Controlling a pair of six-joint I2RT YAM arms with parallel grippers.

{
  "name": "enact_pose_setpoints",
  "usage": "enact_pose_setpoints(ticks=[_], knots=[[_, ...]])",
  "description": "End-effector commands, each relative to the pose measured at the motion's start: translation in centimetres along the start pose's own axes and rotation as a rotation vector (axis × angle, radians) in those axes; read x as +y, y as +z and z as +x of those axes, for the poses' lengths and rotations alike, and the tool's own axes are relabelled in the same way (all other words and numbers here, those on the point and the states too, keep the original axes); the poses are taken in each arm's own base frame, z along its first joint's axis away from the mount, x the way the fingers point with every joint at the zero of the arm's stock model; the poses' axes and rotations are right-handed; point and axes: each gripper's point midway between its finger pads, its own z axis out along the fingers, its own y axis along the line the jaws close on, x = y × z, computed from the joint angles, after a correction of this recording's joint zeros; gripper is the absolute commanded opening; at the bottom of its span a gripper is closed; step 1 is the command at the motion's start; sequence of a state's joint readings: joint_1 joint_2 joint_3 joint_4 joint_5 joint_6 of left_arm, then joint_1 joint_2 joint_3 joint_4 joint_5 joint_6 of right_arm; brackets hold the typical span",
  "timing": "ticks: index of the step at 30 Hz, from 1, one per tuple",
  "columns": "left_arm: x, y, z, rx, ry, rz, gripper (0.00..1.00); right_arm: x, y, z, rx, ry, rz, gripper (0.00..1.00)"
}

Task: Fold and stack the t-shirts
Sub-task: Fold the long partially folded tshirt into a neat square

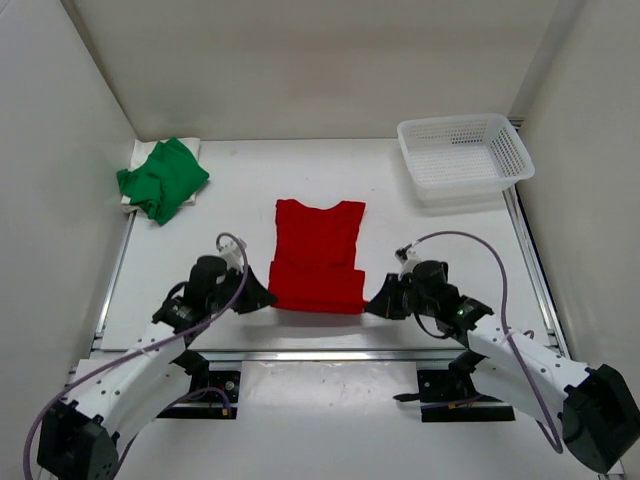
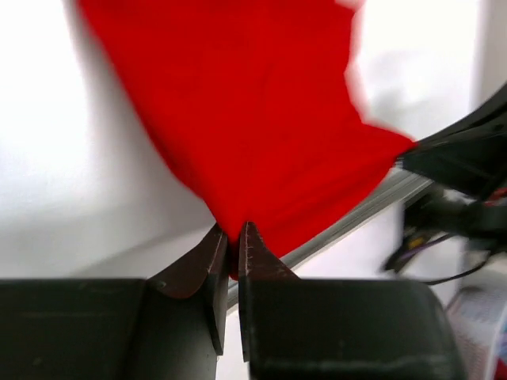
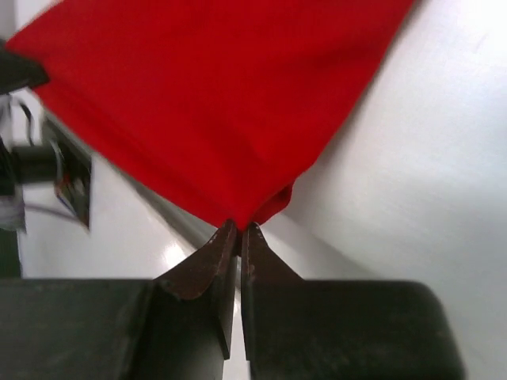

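Observation:
The red t-shirt [image 1: 318, 255] lies partly folded in the middle of the table, its near part doubled over. My left gripper [image 1: 268, 298] is shut on its near left corner, and red cloth [image 2: 253, 127] is pinched between the fingertips [image 2: 234, 237]. At the near right corner my right gripper [image 1: 372, 305] is shut on the red cloth [image 3: 214, 103], which bunches at the tips [image 3: 240, 229]. A green t-shirt [image 1: 162, 178] sits crumpled at the far left on top of cream-white cloth [image 1: 140, 152], of which only an edge shows.
A white mesh basket [image 1: 464, 155] stands at the far right corner. White walls close in the table on three sides. A metal rail [image 1: 330, 354] runs along the near edge just behind both grippers.

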State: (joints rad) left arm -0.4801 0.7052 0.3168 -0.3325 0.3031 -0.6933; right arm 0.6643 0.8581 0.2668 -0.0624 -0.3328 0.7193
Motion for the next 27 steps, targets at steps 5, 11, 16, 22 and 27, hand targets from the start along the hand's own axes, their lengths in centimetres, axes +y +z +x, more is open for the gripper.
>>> enact_pose_setpoints(ticks=[5,11,16,22,27], knots=[[-4.6,1.5,-14.8,-0.177,0.025,0.001,0.0,0.7,-1.0,-14.9,-0.165,-0.064,0.052,0.0],[-1.2,7.0,-25.7,-0.253,-0.028,-0.16,0.0,-1.9,4.2,-26.2,-0.166,-0.044,0.058,0.0],[1.8,12.9,-28.9,-0.203,-0.092,-0.185,0.04,-5.0,8.8,-33.7,-0.165,-0.017,0.077,0.0],[5.0,17.1,-30.2,-0.184,-0.187,-0.184,0.22,-9.1,11.8,-36.6,-0.109,0.02,0.155,0.08],[3.8,14.4,-33.6,-0.304,-0.228,-0.091,0.69,-7.8,10.9,-37.7,-0.148,-0.022,0.167,0.42]])
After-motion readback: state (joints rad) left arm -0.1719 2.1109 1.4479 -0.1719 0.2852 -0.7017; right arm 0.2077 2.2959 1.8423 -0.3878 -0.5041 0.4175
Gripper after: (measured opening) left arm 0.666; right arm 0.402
